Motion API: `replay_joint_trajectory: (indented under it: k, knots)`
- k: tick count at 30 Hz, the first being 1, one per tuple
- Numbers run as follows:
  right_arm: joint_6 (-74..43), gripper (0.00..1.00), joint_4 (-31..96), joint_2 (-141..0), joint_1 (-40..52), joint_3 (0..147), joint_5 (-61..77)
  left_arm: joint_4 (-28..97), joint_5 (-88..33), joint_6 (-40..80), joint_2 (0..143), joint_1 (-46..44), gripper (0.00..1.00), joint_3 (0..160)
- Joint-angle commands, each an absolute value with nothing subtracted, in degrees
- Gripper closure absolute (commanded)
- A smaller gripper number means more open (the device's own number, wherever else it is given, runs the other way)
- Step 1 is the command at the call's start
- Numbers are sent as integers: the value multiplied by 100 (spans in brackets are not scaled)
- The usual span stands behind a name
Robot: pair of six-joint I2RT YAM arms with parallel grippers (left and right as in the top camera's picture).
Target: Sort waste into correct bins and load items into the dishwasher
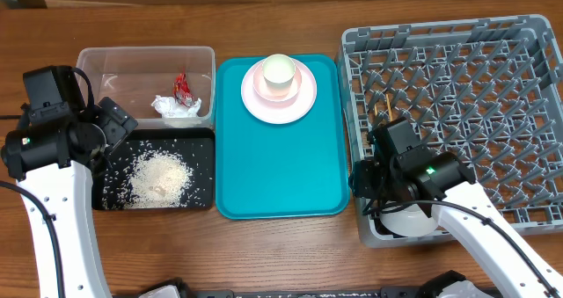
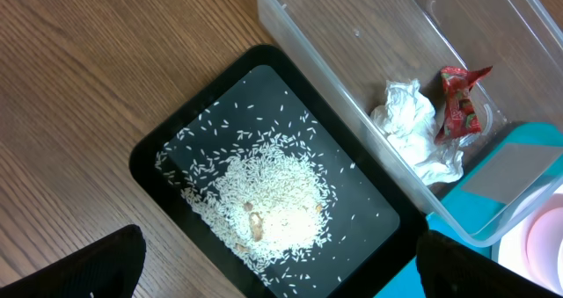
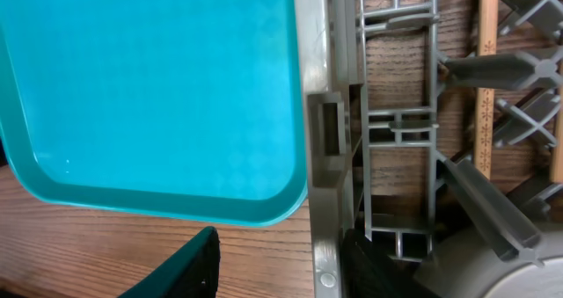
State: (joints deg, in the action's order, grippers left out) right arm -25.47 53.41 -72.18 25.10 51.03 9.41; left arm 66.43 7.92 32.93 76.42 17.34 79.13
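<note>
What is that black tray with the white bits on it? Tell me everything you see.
The black tray is shallow and rectangular with rounded corners, like glossy plastic. It lies flat on the wooden table, beside the clear tub and the teal tray. A heap of white rice sits mid-tray, loose grains scattered around, a few brownish bits within.

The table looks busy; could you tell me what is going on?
Two robot arms are sorting waste and loading dishes. Loose white rice grains lie in the shallow black tray under the open left gripper; a crumpled red wrapper and white paper tissue sit in the clear plastic tub. The right gripper hangs by a white round bowl in the grey dish rack's near corner, near thin wooden chopsticks. A pale pink plate bearing a small white cup sits on the teal tray.
</note>
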Motion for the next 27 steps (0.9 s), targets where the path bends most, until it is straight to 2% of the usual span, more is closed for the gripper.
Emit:
replay_joint_trajectory:
  k: [1, 15, 17, 27]
  knots:
    - [-2674, 53, 5240, -7220, 2502, 5083, 1278, 6641, 766, 3363, 7684, 1723, 0, 7999]
    - [-2818, 53, 5231, -7201, 2502, 5155, 1273, 6641, 766, 3361, 7684, 1723, 0, 7999]
    - [-2727, 50, 5336, -7144, 2502, 5343, 1251, 6641, 766, 3363, 7684, 1723, 0, 7999]
    - [-2700, 47, 7094, -6615, 2502, 6707, 753, 6641, 766, 3361, 7684, 1723, 0, 7999]
